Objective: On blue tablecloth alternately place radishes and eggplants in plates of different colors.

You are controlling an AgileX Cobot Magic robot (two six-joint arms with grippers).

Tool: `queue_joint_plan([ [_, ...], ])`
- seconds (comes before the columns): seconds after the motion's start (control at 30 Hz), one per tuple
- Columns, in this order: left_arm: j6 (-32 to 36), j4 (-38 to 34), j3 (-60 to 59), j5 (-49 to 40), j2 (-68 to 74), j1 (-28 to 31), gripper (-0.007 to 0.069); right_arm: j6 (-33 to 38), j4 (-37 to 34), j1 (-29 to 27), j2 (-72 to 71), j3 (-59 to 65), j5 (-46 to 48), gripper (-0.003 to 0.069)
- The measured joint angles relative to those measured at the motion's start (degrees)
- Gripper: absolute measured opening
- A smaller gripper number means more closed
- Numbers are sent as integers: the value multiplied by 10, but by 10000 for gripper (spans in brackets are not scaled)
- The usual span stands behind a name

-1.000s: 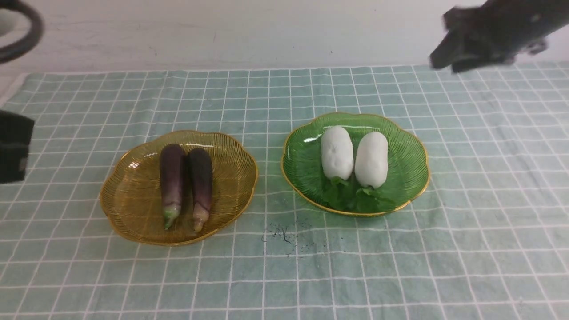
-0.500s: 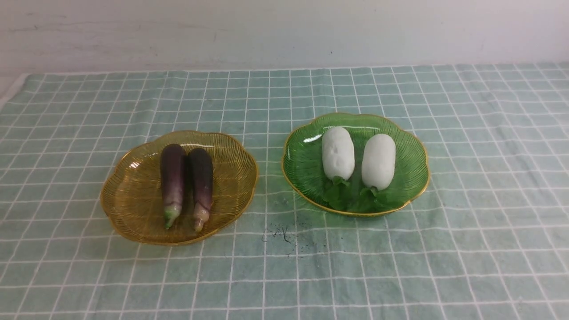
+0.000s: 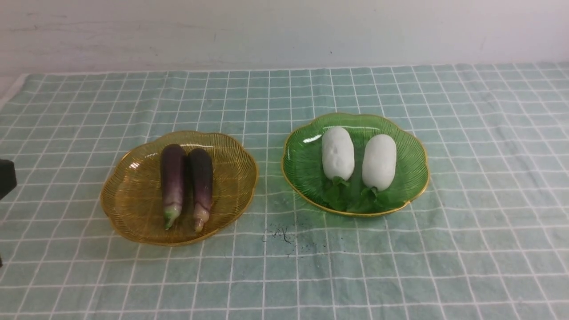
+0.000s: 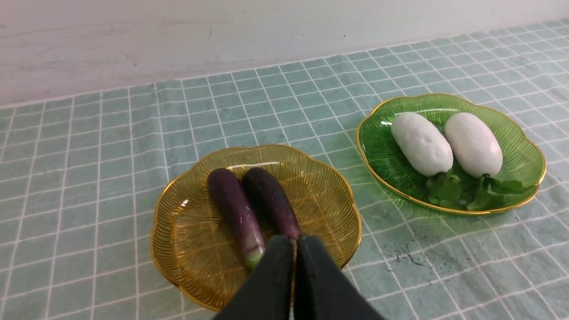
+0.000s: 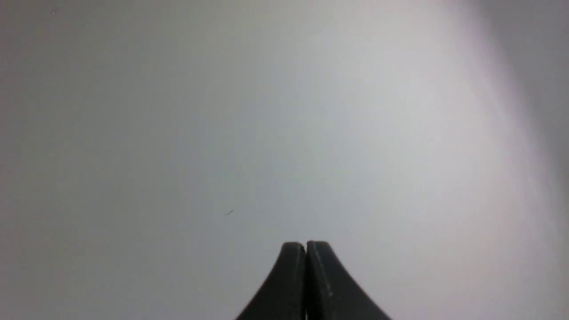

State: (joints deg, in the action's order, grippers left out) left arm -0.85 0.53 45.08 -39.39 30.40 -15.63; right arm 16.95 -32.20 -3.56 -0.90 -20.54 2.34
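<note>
Two dark purple eggplants lie side by side in the amber plate at centre left of the blue tablecloth. Two white radishes with green leaves lie in the green plate at centre right. In the left wrist view the eggplants, amber plate, radishes and green plate all show. My left gripper is shut and empty, held back from the amber plate. My right gripper is shut and empty, facing a blank wall.
A white wall runs behind the table's far edge. Dark specks mark the cloth in front of the plates. A dark part of my left arm shows at the left edge of the front view.
My right arm has left the front view from the upper right and its gripper has shut. The right radish has settled slightly to the right. The left arm has drawn back to the left edge.
</note>
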Motion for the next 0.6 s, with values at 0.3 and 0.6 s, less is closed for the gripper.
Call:
queue_joint_plan([
  [0.3,0,-22,-17,6,-35,0,-8,2,0,0,0,2,-10,-15],
  [0.6,0,-26,-17,4,-35,0,-8,1,0,0,0,2,-10,-15],
])
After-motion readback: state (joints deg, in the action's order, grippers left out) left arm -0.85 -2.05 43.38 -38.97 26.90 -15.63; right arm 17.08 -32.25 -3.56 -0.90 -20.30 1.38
